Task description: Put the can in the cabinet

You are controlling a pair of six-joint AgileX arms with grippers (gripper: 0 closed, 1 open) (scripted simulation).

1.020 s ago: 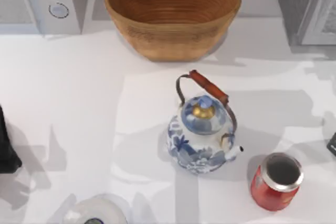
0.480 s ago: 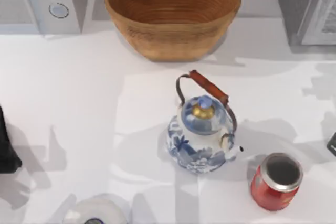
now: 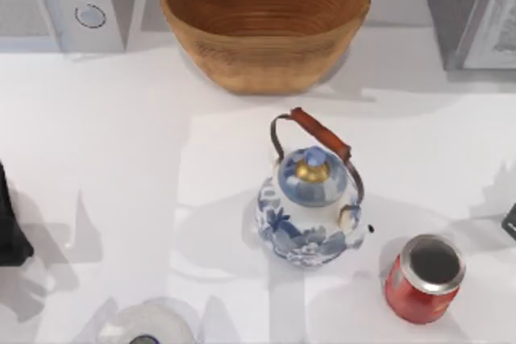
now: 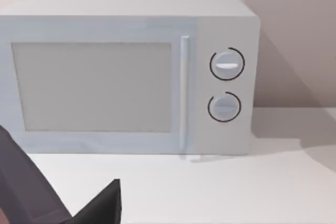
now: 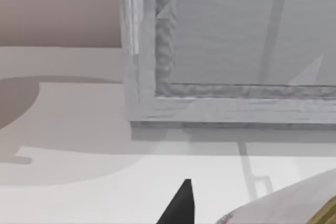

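The can (image 3: 423, 279) is small and red with a silver rim and a dark lid. It stands upright near the table's front right, just right of the teapot's spout. The cabinet (image 3: 472, 14) is a grey box at the back right corner; its pale framed front (image 5: 236, 51) faces the right wrist camera. At the right edge of the table, a dark part of my right gripper (image 3: 509, 221) sits a little beyond the can and apart from it. My left gripper (image 3: 8, 231) rests parked at the far left edge.
A blue-and-white floral teapot (image 3: 310, 207) with a brown handle stands mid-table, close to the can. A large woven basket (image 3: 264, 18) sits at the back centre. A white microwave (image 3: 64, 2) occupies the back left. A round white object (image 3: 149, 324) lies at the front edge.
The shadows on the right side of the table have shifted, and the one behind the teapot's spout has moved off. The can, teapot and left arm have not moved.
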